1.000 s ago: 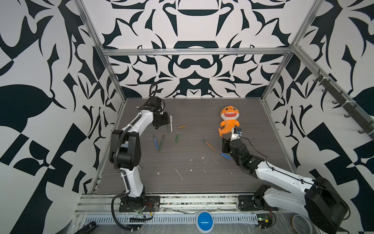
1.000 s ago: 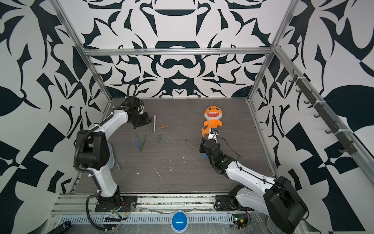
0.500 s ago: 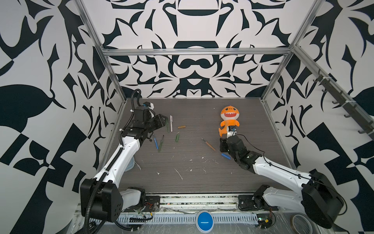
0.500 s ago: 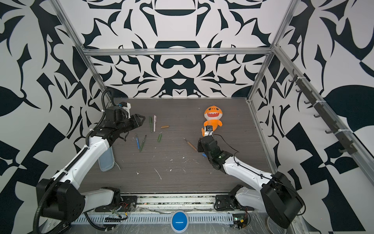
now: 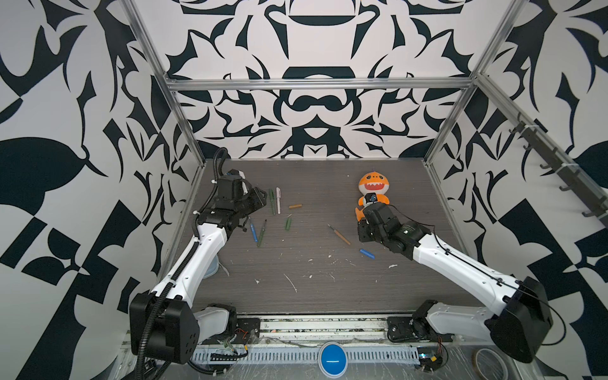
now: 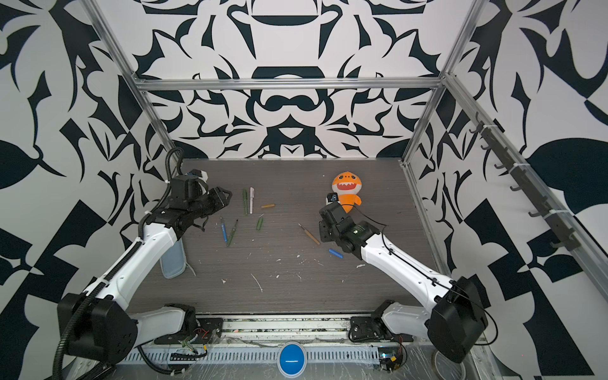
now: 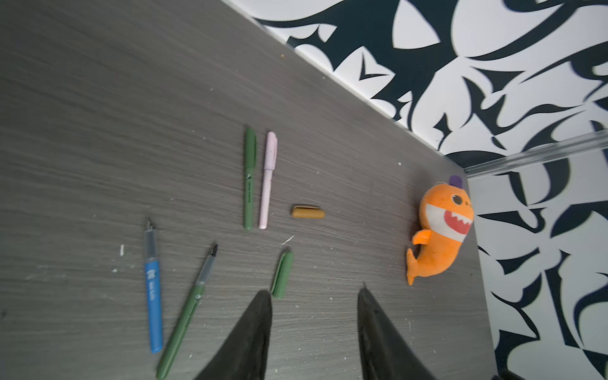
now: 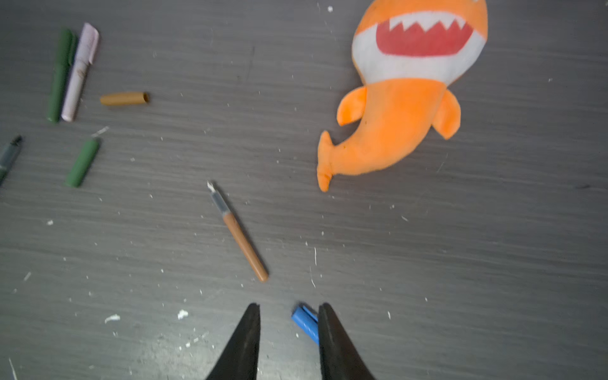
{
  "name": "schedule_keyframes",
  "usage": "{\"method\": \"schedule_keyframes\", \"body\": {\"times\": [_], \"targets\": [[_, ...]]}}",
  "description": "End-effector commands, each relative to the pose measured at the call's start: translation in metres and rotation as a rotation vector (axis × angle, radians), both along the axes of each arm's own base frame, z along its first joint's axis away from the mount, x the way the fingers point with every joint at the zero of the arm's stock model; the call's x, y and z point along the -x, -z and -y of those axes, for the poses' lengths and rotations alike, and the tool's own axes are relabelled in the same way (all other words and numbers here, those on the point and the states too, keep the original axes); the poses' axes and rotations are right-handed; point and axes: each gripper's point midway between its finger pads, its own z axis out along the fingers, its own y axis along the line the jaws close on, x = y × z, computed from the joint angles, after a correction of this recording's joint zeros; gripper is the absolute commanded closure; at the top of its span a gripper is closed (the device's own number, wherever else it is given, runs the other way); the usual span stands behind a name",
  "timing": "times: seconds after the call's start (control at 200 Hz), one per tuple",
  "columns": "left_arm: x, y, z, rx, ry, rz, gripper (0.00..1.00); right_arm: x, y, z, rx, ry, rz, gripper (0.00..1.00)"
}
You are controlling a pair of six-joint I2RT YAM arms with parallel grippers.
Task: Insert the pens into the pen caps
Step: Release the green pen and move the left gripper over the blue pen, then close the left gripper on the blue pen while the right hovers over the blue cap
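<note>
Right gripper (image 8: 289,307): parted, empty, narrower than a second ago. Poised over the table (image 8: 493,263), with the blue cap (image 8: 304,320) flat on the wood in view between the fingertips, right up against one and partly hidden behind it. Raised slightly since a second ago, still near the same spot. A bit beyond, the orange-brown pen (image 8: 240,235), uncapped, bare tip toward the far left corner. Farther on, the plush shark (image 8: 404,98), toward the far right corner.

Left gripper (image 7: 314,291): part open, holding nothing. Above the table near the far left corner, much the same spot as a second ago, but with the elbow behind it now drawn back instead of leaning forward over the table. Just off one fingertip, the green cap (image 7: 282,274), loose. Farther out, the mustard cap (image 7: 307,212), also loose, and next to it the capped green pen (image 7: 249,177) and the pink pen (image 7: 268,181), side by side, both already wearing caps. Toward the left edge, the blue pen (image 7: 153,289) and the bare green pen (image 7: 189,306), tips exposed, close together.

By the look of it: two pens done, three pairs left, no grasp yet on either side. Probably lining up, the right for the blue cap and needing a small sideways shift to centre on it. Blue pen and blue cap well apart, so likely a carry across the middle.
</note>
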Motion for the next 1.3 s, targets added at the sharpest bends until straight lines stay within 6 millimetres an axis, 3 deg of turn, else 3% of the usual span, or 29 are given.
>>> {"method": "schedule_keyframes", "body": {"times": [0.0,0.115,0.245,0.26,0.38,0.63,0.825,1.13,1.295], "targets": [[0.017,0.03,-0.025,-0.082,-0.099,-0.154,0.55,0.018,-0.009,0.008,-0.024,0.007,-0.035,0.66],[0.032,0.058,-0.033,-0.118,-0.121,-0.236,0.55,0.02,-0.015,0.008,-0.018,-0.006,-0.043,0.65],[0.043,0.071,-0.039,-0.134,-0.113,-0.292,0.55,0.014,-0.012,0.011,0.072,-0.029,-0.06,0.65],[0.043,0.082,-0.04,-0.137,-0.113,-0.325,0.55,0.013,-0.012,0.01,0.08,-0.035,-0.063,0.65],[0.048,0.107,-0.036,-0.121,-0.1,-0.413,0.55,0.004,-0.004,0.009,0.122,-0.051,-0.072,0.64],[0.046,0.146,-0.044,-0.163,-0.124,-0.602,0.58,-0.008,0.003,-0.006,0.086,-0.068,-0.067,0.63],[0.034,0.162,-0.046,-0.196,-0.102,-0.686,0.66,-0.012,0.002,-0.011,0.07,-0.081,-0.048,0.63],[0.024,0.184,-0.064,-0.304,-0.128,-0.742,0.68,-0.01,0.002,-0.012,0.049,-0.093,-0.035,0.63],[0.019,0.194,-0.058,-0.299,-0.077,-0.755,0.71,-0.012,0.003,-0.016,0.041,-0.099,-0.041,0.64]]}}
